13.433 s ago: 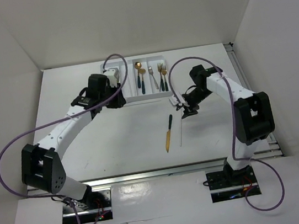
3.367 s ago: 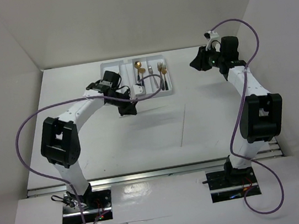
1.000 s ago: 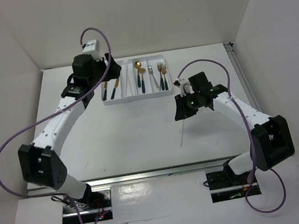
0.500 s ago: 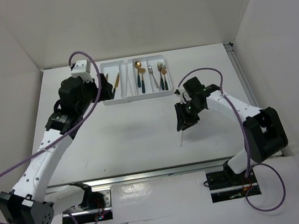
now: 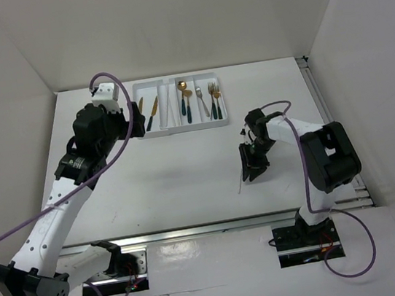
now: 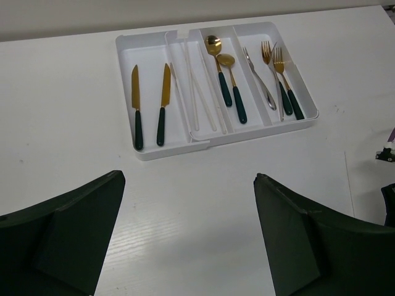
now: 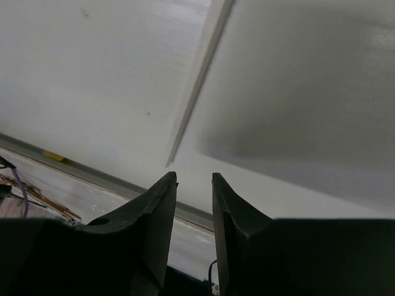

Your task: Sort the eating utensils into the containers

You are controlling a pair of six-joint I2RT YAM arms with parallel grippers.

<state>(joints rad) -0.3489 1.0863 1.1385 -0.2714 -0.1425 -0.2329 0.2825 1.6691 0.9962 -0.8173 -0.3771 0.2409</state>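
The white tray (image 6: 125, 86) sits at the far side of the table (image 5: 172, 174), slightly askew, with its four long compartments side by side. Seen from the left wrist, the leftmost compartment holds two knives (image 6: 136, 108) with gold blades and dark teal handles, lying parallel. The next one holds pale sticks (image 6: 192, 92). The third holds two gold spoons (image 6: 225, 86) with teal handles, and the rightmost holds a silver fork (image 6: 262, 86) beside two gold forks (image 6: 281, 86) with teal handles. The left gripper (image 6: 188, 179) hangs in the air on the near side of the tray, its fingers spread wide with nothing between them. One more pale stick (image 7: 193, 92) lies flat on the table, well apart from the tray and toward the right arm's side. The right gripper (image 7: 193, 180) is down low at the near end of this stick. Its fingers stand a narrow gap apart, and the gap is bare. From the right wrist, the tip of the stick lies just beyond the fingertips and roughly in line with the left finger (image 7: 162, 197). I cannot tell whether that finger touches it.
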